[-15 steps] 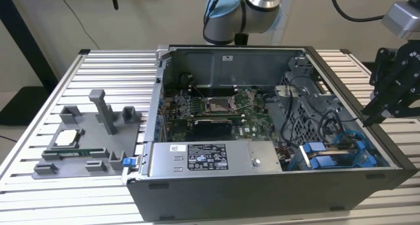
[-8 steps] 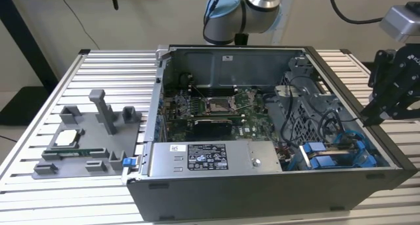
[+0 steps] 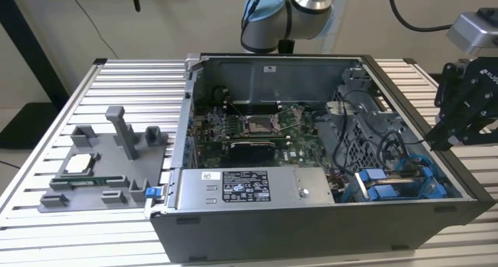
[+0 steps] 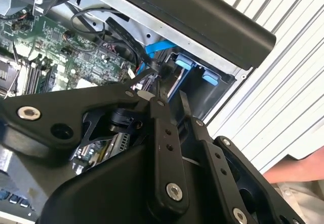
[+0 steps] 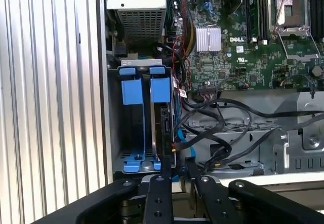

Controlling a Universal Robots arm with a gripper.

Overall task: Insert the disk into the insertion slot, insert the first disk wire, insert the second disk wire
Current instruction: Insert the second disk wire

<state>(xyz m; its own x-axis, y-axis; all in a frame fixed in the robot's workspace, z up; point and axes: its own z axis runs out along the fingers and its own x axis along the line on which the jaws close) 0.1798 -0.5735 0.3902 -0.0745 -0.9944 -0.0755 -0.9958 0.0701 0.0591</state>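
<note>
1. The exterior view's left: grey moulded fixture tray (image 3: pixel 93 179) on the ribbed aluminium table (image 3: pixel 116 238). It carries a square silver processor chip (image 3: pixel 78 163) and a green memory stick (image 3: pixel 90 181). No legible writing.

2. Centre: open dark grey computer case (image 3: pixel 311 232) with the green motherboard (image 3: pixel 249 127) exposed. The silver power-supply box (image 3: pixel 311 176) bears a white printed label (image 3: pixel 245 185), and a small white sticker (image 3: pixel 269 69) sits on the rear wall. The print is present but not transcribed.

3. Right of centre: insertion slot (image 5: pixel 142 61), a bay in the grey sheet-metal cage. In the first wrist view the disk (image 5: pixel 165 127), seen edge-on in its bright blue plastic carrier, stands inside the bay on the motherboard side. A second blue carrier (image 5: pixel 131 89) stands beside it, nearer the case wall. Judged: disk insertion done.

4. A thin blue cable (image 5: pixel 178 135) and black cables (image 5: pixel 217 127) run toward the disk's end. Whether either is plugged in cannot be told, so both wire steps are unconfirmed.

5. The exterior view's right: black gripper (image 3: pixel 434 143) with white lettering (image 3: pixel 490 74) on its body. It hangs at the disk's cabled end, near the blue cable. Whether it is wide, narrow or holding anything cannot be told.
</note>
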